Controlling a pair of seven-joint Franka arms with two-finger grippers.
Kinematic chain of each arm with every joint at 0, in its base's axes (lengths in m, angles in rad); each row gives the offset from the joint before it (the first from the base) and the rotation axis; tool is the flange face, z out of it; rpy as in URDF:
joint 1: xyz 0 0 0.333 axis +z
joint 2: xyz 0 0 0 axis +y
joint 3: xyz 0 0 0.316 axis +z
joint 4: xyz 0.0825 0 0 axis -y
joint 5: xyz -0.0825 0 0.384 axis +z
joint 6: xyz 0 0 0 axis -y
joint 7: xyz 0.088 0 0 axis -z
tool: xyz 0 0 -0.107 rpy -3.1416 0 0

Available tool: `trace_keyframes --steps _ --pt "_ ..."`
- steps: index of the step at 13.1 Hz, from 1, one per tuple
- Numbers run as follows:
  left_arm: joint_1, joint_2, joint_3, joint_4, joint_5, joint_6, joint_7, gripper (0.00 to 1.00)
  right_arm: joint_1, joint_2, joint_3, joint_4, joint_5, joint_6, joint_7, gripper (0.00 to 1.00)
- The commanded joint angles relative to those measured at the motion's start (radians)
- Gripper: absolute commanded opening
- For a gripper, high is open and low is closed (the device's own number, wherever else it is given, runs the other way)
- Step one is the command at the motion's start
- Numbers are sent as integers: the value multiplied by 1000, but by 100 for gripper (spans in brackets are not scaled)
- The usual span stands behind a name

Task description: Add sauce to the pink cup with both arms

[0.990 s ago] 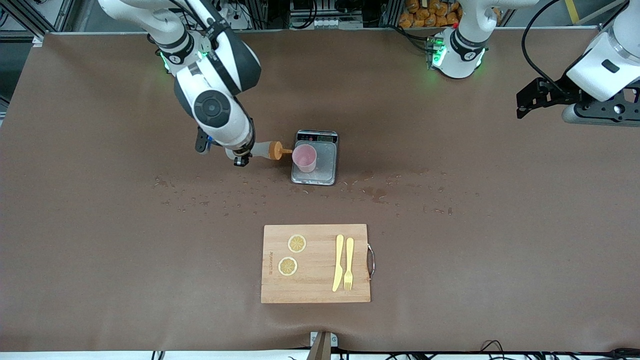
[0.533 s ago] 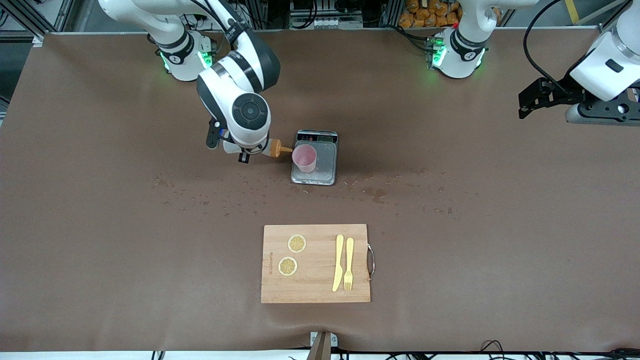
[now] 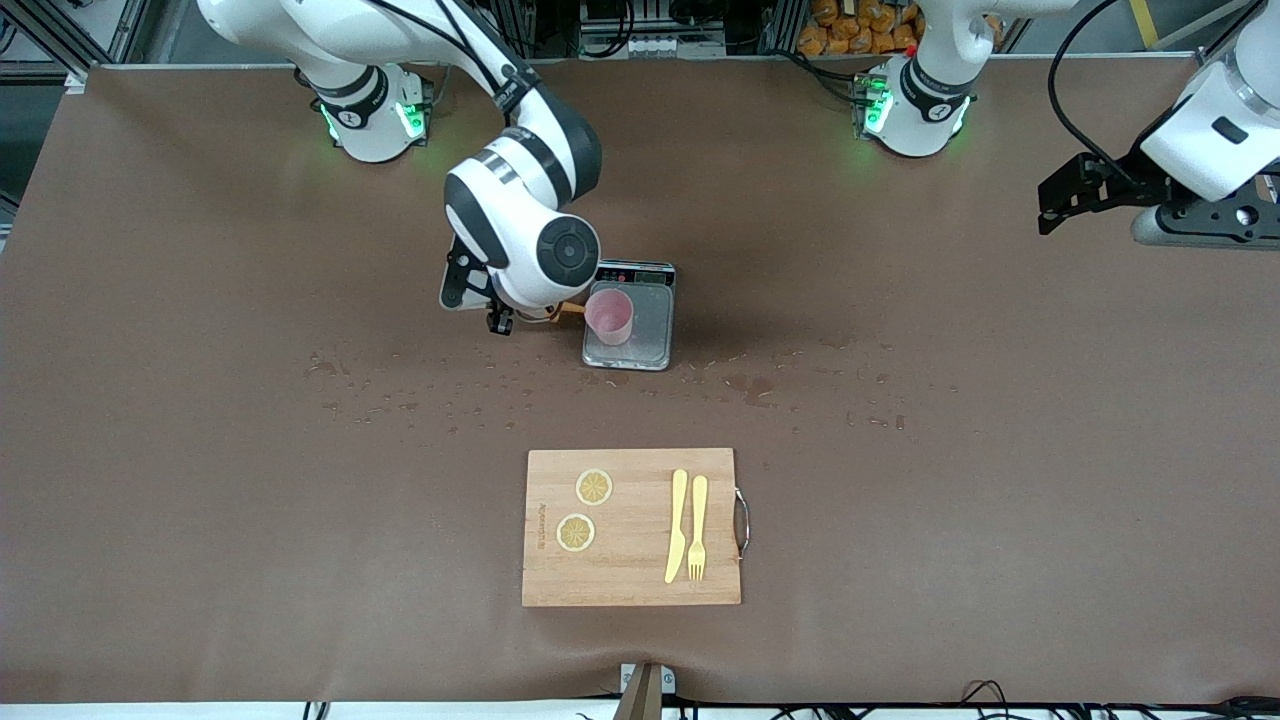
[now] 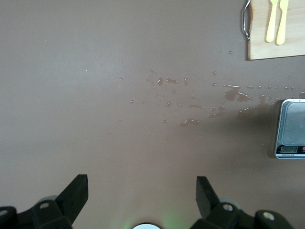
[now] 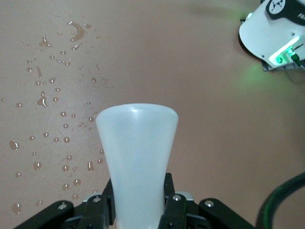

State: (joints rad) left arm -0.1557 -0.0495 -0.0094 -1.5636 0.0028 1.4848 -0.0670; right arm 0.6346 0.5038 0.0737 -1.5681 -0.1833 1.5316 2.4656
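In the front view the right gripper (image 3: 520, 316) hangs just beside the pink cup (image 3: 609, 316), which stands on the grey scale (image 3: 652, 325); only the orange nozzle of the sauce bottle (image 3: 572, 310) shows, almost touching the cup's rim. The left wrist view shows the left gripper (image 4: 141, 191) with fingers spread wide over wet brown table (image 4: 119, 71), the arm waiting at its own end. In the right wrist view the fingers (image 5: 167, 195) are clamped on the whitish bottle body.

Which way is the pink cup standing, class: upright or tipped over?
Upright. The pink cup stands on the scale with its round rim facing up, beside the right gripper, which holds the sauce bottle.

Matt brown table cover (image 3: 200, 450), wet-speckled; pale grained wood board (image 3: 632, 580); translucent smooth plastic bottle (image 5: 137, 157); glossy pink plastic cup (image 3: 609, 316); brushed-metal scale (image 3: 652, 330).
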Motion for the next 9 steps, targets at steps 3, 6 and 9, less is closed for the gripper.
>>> trace_keyframes --steps 3,6,9 --pt "-4 7 -9 30 -14 -12 -17 100 53 82 -9 121 -45 -106 32 40" --pt "5 16 -7 25 -14 -6 -17 100 65 117 -11 157 -71 -143 36 31" --pt "7 20 -6 25 -18 6 -19 100 63 116 -9 157 -71 -145 30 5"
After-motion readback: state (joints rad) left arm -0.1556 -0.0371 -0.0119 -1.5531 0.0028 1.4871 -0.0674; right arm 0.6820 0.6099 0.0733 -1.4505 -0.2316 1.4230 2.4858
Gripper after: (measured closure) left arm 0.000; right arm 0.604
